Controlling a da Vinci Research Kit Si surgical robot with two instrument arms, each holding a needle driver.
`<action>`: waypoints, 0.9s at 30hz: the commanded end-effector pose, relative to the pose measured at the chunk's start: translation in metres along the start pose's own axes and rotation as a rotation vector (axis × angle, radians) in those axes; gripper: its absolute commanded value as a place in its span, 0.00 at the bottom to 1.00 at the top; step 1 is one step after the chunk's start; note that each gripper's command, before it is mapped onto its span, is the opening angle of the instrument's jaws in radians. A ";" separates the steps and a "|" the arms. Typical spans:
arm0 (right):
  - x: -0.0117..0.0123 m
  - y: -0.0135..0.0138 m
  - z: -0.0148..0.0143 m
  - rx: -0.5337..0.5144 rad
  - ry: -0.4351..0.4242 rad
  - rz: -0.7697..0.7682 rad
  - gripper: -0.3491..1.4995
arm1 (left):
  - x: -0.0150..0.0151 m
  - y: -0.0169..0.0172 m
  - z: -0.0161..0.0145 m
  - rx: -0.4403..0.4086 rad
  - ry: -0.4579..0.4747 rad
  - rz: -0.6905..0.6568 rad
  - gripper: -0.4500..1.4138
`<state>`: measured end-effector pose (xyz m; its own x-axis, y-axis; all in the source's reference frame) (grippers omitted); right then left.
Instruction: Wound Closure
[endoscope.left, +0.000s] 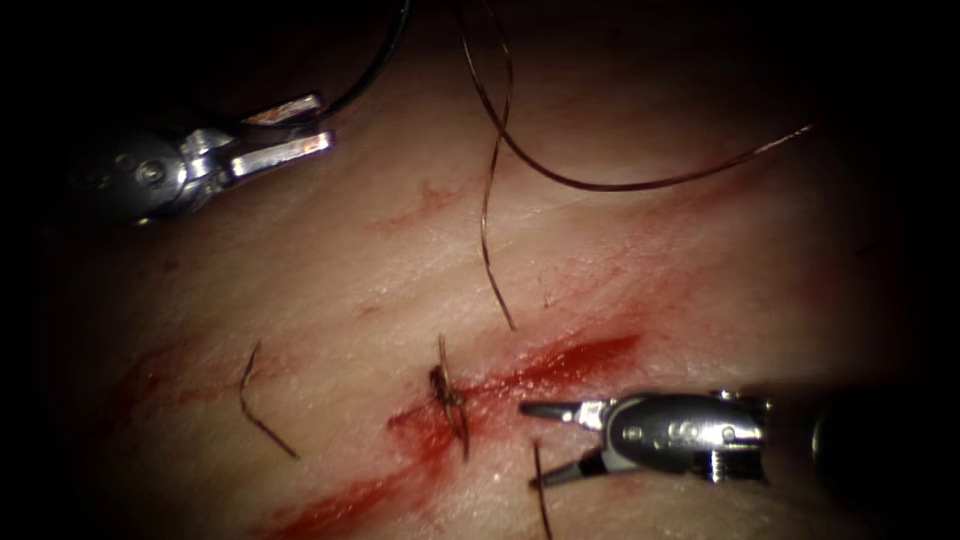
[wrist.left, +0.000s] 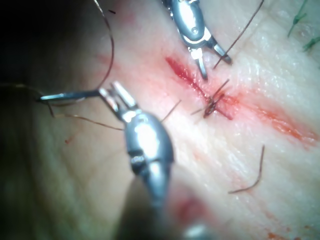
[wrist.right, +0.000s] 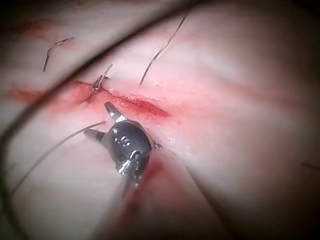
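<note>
The tissue (endoscope.left: 620, 260) bears a red cut (endoscope.left: 570, 362) running from lower left to upper right. A dark knot (endoscope.left: 447, 390) with short thread ends sits on the cut. My left tool (endoscope.left: 324, 122) hovers far up and to the left of the cut, shut on the curved needle (endoscope.left: 370, 70) near one end; the needle is clear of the tissue. In the left wrist view the needle (wrist.left: 70, 95) juts sideways from the left tool (wrist.left: 110, 89). My right tool (endoscope.left: 530, 445) lies just right of the knot, jaws open and holding nothing, with a short thread end (endoscope.left: 541, 500) beside its lower jaw.
Long brown thread (endoscope.left: 490, 170) hangs down from the top and ends loose left of the cut's upper part; another strand (endoscope.left: 640, 186) arcs away to the right. A cut piece of thread (endoscope.left: 258, 405) lies left of the knot. Red fluid (endoscope.left: 420, 440) smears the tissue around the cut.
</note>
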<state>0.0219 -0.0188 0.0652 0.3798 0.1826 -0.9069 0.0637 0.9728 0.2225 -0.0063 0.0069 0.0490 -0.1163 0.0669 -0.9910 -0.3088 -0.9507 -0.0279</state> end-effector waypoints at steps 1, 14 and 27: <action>-0.0002 -0.0006 0.0013 0.009 0.006 -0.001 0.90 | -0.0006 0.0002 0.0005 -0.001 0.001 -0.001 0.00; -0.0007 0.0001 0.0005 0.055 -0.038 -0.001 0.00 | -0.0005 0.0001 0.0004 -0.002 0.001 -0.002 0.00; 0.0000 -0.0036 -0.0024 0.155 -0.100 0.092 0.00 | -0.0005 0.0001 0.0004 -0.002 0.001 -0.002 0.00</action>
<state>0.0188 -0.0211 0.0631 0.4817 0.2446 -0.8415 0.1632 0.9184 0.3604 -0.0062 0.0070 0.0490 -0.1156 0.0683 -0.9909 -0.3080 -0.9509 -0.0296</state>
